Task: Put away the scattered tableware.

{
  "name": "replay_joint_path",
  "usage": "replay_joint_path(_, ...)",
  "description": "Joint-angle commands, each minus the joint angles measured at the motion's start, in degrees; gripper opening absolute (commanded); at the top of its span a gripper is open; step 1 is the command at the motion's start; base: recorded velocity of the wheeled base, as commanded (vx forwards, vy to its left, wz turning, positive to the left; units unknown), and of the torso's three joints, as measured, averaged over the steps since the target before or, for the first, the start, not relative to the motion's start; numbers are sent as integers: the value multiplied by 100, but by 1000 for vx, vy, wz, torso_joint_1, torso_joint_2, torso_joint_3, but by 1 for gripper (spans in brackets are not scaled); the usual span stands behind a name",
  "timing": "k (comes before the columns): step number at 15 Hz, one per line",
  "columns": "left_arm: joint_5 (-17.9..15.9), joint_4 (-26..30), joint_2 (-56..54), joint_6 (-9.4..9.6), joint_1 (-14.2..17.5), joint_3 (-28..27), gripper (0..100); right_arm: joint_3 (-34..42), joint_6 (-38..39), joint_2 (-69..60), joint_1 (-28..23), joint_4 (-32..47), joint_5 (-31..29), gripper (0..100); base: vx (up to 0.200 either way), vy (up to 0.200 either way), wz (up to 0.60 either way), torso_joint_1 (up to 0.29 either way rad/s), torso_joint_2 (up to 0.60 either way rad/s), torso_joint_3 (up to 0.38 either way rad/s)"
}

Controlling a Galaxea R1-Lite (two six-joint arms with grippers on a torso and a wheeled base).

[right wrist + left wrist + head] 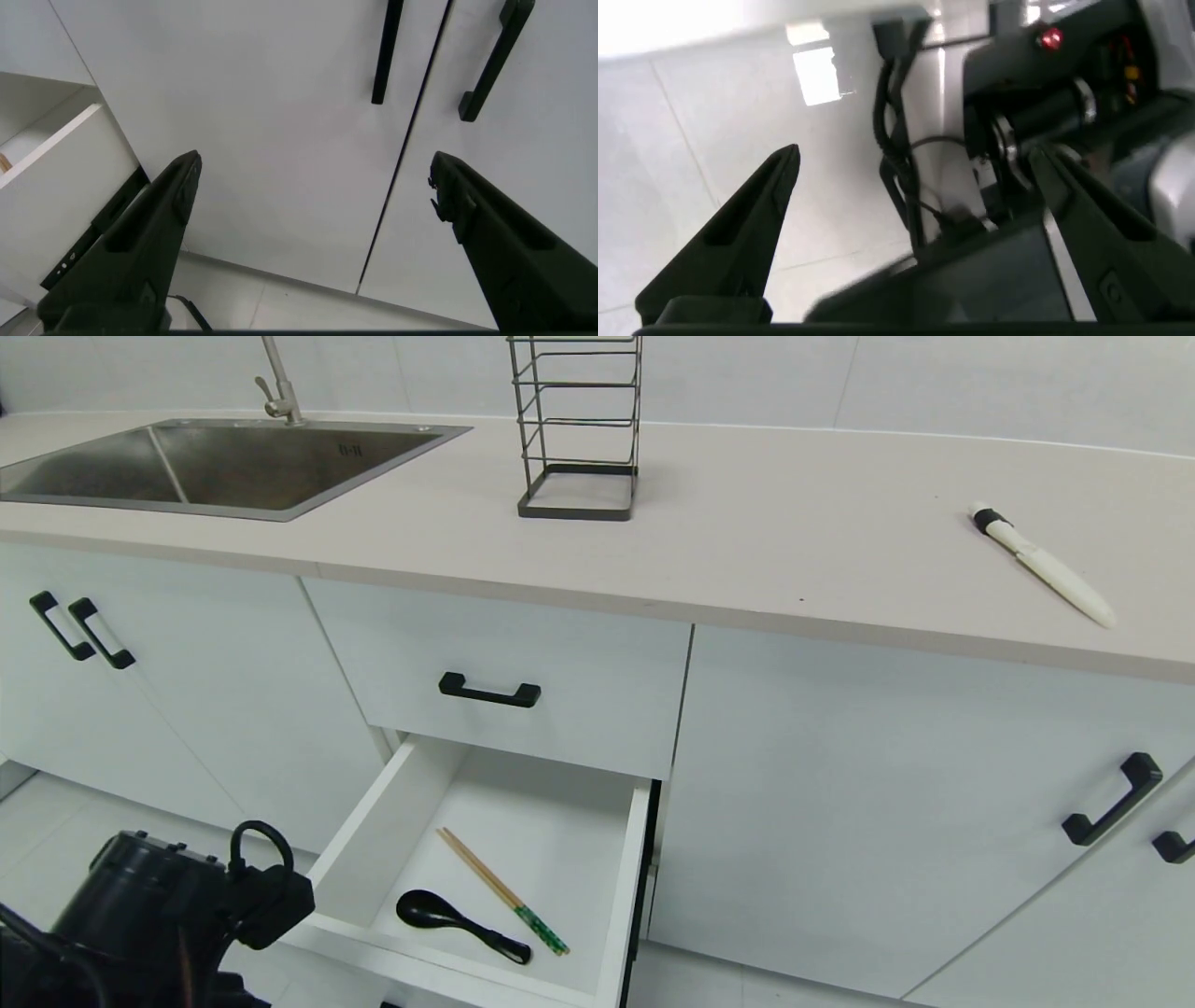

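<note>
A lower drawer (pixel 635 845) stands pulled out below the counter. Inside it lie a black spoon (pixel 459 920) and a pair of wooden chopsticks (pixel 502 890) with green ends. On the counter at the right rests a white knife (pixel 1043 563) with a black band on its handle. My left gripper (pixel 910 163) is open, held low over the floor with nothing between its fingers. My right gripper (pixel 313 173) is open too, facing the white cabinet doors (pixel 280 121) beside the drawer's edge (pixel 56 154), and holds nothing.
A steel sink (pixel 224 462) with a tap is set into the counter at the left. A black wire rack (pixel 581 425) stands at the back middle. The upper drawer (pixel 490 691) is closed. Black handles (pixel 1111 812) stick out from the cabinet doors.
</note>
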Motion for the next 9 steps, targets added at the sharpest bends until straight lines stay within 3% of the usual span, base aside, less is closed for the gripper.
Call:
replay_joint_path(1,17,-133,393,-19,1,30,100,0,2,28,0,0,8,100,0,0,0,0,0,0)
replay_joint_path(4,25,-449,604,-27,1,21,100,0,2,28,0,0,8,100,0,0,0,0,0,0)
replay_joint_path(6,113,-1117,1026,-177,10,12,100,0,2,28,0,0,8,100,0,0,0,0,0,0)
replay_joint_path(9,192,-1680,1228,-177,1,30,100,0,2,28,0,0,8,100,0,0,0,0,0,0)
